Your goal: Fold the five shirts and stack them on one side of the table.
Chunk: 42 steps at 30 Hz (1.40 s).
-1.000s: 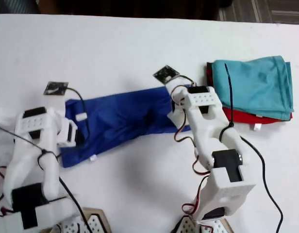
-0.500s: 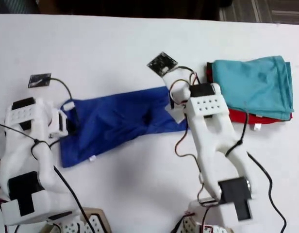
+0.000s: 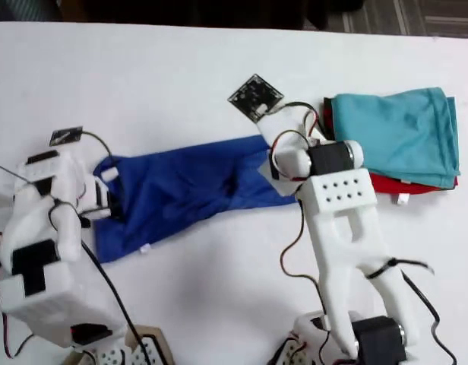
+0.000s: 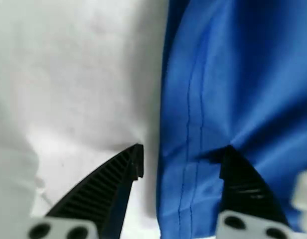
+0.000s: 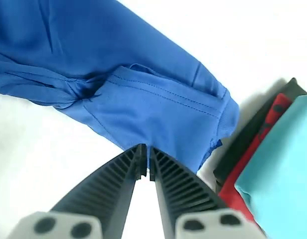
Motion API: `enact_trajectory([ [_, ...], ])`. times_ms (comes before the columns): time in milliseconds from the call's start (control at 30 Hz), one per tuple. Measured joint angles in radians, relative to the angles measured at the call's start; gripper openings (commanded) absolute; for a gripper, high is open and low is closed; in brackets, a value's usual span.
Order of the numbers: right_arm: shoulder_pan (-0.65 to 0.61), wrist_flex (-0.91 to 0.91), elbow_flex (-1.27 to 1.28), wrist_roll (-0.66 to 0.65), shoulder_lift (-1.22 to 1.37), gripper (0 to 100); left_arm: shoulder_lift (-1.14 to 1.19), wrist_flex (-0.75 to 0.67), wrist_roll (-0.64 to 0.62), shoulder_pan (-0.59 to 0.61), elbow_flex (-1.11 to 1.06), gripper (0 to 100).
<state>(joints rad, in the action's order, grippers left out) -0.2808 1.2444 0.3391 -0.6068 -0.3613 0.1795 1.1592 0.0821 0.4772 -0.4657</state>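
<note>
We see the blue shirt (image 3: pixel 188 190) lying as a long, rumpled strip across the middle of the table (image 3: pixel 181 68), w/ one arm at each end. It looks narrowed lengthwise already, so we judge the step in hand is the cross fold.

The left gripper (image 4: pixel 183 159) has its jaws spread wide and straddles the shirt's edge, one finger over bare table, the other over the cloth. That's prob. the setup for nipping this end. The right gripper (image 5: pixel 146 158) has its jaws pressed together right at the hem of the opposite end. No cloth is caught btwn them. Working both ends makes sense b/c a limp strip sags and bunches if lifted from one point.

The finished stack sits on the right arm's side, just beside that hem: teal shirt (image 3: pixel 401 133) on top, red shirt (image 3: pixel 393 182) under it, and a dark shirt (image 5: pixel 253 132) at the bottom. Keeping the pile there means the blue one has only a short way to go once folded. By our count, approx. three are done and this is the fourth.
</note>
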Motion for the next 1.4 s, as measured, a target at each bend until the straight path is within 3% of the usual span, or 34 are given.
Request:
enact_trajectory([
  [400,0.002,0.020,0.000,0.000,-0.048,1.9,0.247,0.207,0.009,-0.114,0.264,26],
  [467,0.009,0.025,0.000,0.000,-0.066,1.9,0.269,0.218,0.020,-0.114,0.281,20],
  [567,0.018,0.037,0.003,0.000,-0.075,1.9,0.292,0.241,0.040,-0.118,0.311,1],
  [700,0.041,0.058,0.006,0.000,-0.078,1.9,0.301,0.256,0.057,-0.137,0.325,3],
  [900,0.130,0.069,0.035,0.000,-0.081,1.9,0.308,0.272,0.169,-0.043,0.344,3],
  [1167,0.226,0.054,0.198,0.000,-0.081,1.9,0.351,0.480,0.319,0.170,0.574,3],
  [1400,0.368,-0.141,0.482,0.003,-0.100,1.9,0.345,0.598,0.333,0.117,0.695,3],
])
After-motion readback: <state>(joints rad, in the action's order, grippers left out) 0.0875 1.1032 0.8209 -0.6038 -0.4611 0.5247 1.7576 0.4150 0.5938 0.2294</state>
